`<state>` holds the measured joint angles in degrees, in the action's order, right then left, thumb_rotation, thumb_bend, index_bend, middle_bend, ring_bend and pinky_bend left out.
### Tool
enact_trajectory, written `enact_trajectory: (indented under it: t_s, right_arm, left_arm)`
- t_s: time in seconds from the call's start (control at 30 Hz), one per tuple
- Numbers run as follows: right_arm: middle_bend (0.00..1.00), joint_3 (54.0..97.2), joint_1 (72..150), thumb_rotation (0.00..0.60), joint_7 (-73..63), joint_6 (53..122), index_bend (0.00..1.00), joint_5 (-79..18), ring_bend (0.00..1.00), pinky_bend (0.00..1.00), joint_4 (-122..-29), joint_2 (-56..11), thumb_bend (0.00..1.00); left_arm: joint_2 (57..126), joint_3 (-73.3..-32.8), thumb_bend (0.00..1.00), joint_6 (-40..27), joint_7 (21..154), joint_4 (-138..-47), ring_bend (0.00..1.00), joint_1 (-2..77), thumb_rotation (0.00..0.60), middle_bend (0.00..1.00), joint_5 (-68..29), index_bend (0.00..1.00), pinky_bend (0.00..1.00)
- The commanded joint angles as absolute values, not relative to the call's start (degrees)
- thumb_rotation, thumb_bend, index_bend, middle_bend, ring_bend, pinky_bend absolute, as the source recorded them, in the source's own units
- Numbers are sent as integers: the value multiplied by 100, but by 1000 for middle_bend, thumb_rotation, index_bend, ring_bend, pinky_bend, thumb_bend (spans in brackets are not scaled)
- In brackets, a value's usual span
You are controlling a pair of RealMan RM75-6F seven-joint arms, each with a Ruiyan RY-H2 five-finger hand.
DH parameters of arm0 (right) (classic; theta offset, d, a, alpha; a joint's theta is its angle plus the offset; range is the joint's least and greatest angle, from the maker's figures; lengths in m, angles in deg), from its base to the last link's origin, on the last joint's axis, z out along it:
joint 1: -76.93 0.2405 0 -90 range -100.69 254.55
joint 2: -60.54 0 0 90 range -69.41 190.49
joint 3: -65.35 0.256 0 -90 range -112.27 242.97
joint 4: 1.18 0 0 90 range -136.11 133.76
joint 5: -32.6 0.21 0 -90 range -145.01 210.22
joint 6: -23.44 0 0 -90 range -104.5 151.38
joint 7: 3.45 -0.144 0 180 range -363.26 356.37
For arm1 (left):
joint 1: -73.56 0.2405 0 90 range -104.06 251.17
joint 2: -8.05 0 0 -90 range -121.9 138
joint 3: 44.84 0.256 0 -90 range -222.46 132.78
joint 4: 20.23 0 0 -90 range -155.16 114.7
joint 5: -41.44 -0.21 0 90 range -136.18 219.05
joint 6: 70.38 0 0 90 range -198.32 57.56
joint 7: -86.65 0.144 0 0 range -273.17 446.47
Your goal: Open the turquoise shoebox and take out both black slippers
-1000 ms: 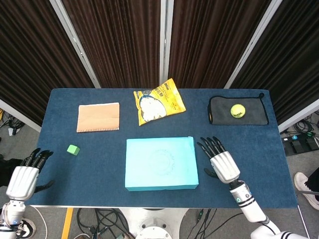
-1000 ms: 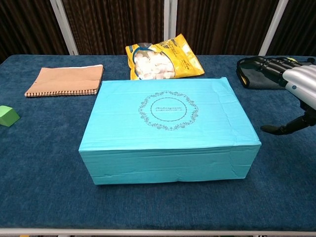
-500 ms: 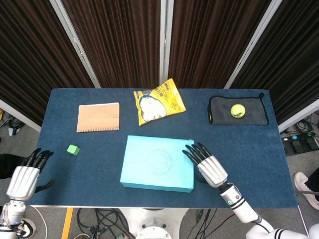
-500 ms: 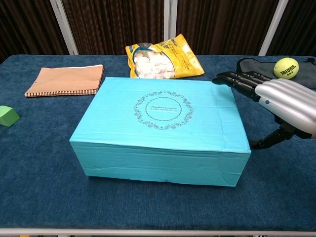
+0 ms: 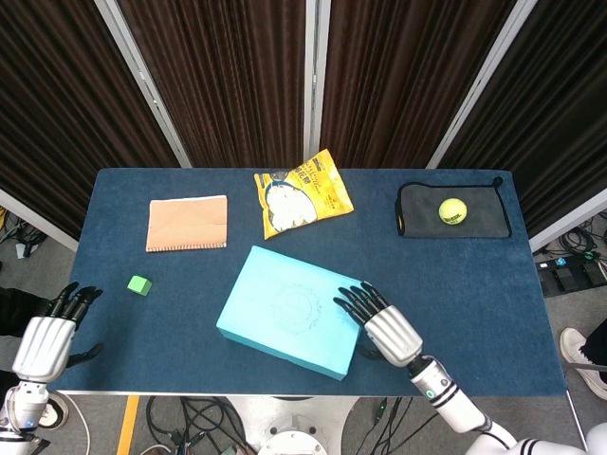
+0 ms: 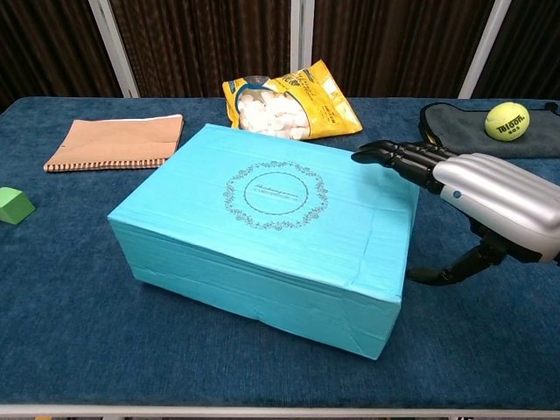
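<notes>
The turquoise shoebox (image 5: 289, 310) (image 6: 262, 232) lies closed in the middle of the blue table, turned askew. Its lid carries a round ornament. My right hand (image 5: 377, 322) (image 6: 477, 192) lies at the box's right end, fingers spread flat over the lid's right edge and thumb down beside the box wall; it holds nothing. My left hand (image 5: 49, 336) hovers off the table's front left corner, fingers apart and empty; the chest view does not show it. No slippers are visible; the box hides its contents.
A yellow snack bag (image 5: 302, 192) (image 6: 289, 103) lies behind the box. A tan notebook (image 5: 187, 223) (image 6: 115, 141) is at the back left, a small green block (image 5: 139, 284) (image 6: 13, 205) at the left. A tennis ball (image 5: 451, 209) (image 6: 507, 120) rests on a dark cloth (image 5: 479, 223) at the back right.
My right hand moved left onto the box's right end, and the box slid left and rotated so it now sits askew. The left hand stayed put.
</notes>
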<state>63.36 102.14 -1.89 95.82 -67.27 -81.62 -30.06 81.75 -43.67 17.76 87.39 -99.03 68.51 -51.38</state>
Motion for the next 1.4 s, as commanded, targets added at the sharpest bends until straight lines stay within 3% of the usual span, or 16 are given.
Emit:
enact_trajectory:
  t_s: [0.03, 0.3, 0.67, 1.13, 1.27, 1.4]
  right_arm:
    - [0, 6317, 10150, 600, -49, 9689, 0, -6712, 0, 0, -8249, -2838, 65]
    - [0, 6517, 10183, 600, 111, 9650, 0, -6470, 0, 0, -8024, -2667, 70]
    - [0, 6538, 10479, 600, -111, 9349, 0, -6487, 0, 0, -7403, -3034, 74]
    - [10, 6465, 10720, 600, -212, 9759, 0, -6973, 0, 0, -6673, -3518, 107]
    - [82, 6412, 10729, 600, -327, 9859, 8, -7028, 0, 0, -6520, -3605, 146]
    - [219, 6369, 10730, 600, -466, 9982, 162, -7079, 28, 90, -6394, -3693, 225]
  left_arm:
    - [8179, -4363, 13, 1773, 8729, -9891, 81, 6854, 600, 156, -5134, 157, 283]
    - [8205, -4365, 13, 1785, 8745, -9887, 81, 6854, 600, 156, -5144, 157, 283]
    - [8228, -4392, 13, 1862, 8813, -9892, 81, 6894, 600, 156, -5119, 157, 283]
    - [8296, -4384, 13, 1932, 8659, -9658, 81, 6922, 600, 156, -5148, 157, 285]
    - [8291, -4390, 13, 1925, 8633, -9645, 81, 6914, 600, 156, -5146, 157, 285]
    - [8285, -4388, 13, 1917, 8624, -9656, 81, 6912, 600, 156, -5144, 157, 287]
